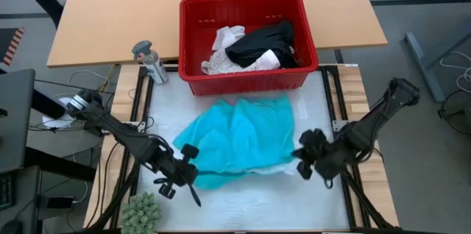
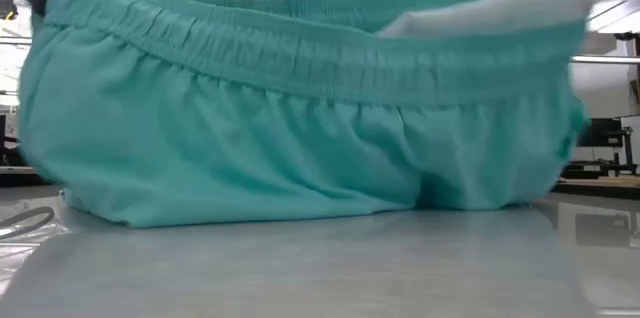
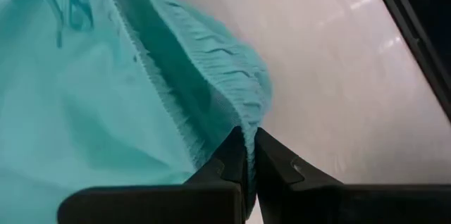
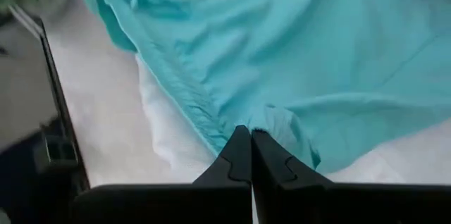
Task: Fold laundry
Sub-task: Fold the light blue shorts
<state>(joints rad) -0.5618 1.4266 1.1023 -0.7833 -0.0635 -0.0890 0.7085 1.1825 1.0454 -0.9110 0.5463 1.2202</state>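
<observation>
- White sheeting is covering the bench (image 1: pixel 243 204), and a wooden tabletop (image 1: pixel 110 13) is lying beyond it on the far side.
- Teal garment (image 1: pixel 239 138) is lying spread at the middle of the bench, just near of the red basket (image 1: pixel 193 43), its elastic waistband (image 2: pixel 300 53) facing the near edge.
- Left pincer (image 1: pixel 185 171) is gripping the waistband at the garment's near left corner, fingers (image 3: pixel 278 164) pinched closed on the cloth.
- Right pincer (image 1: pixel 303 162) is clamping the garment's near right corner, closed on teal fabric.
- Black garment (image 1: pixel 261 43) and white garments (image 1: pixel 224 39) are sitting inside the basket.
- Green fuzzy plant (image 1: pixel 141 212) is sitting at the near left; a grey spray bottle (image 1: pixel 151 61) is standing left of the basket.
</observation>
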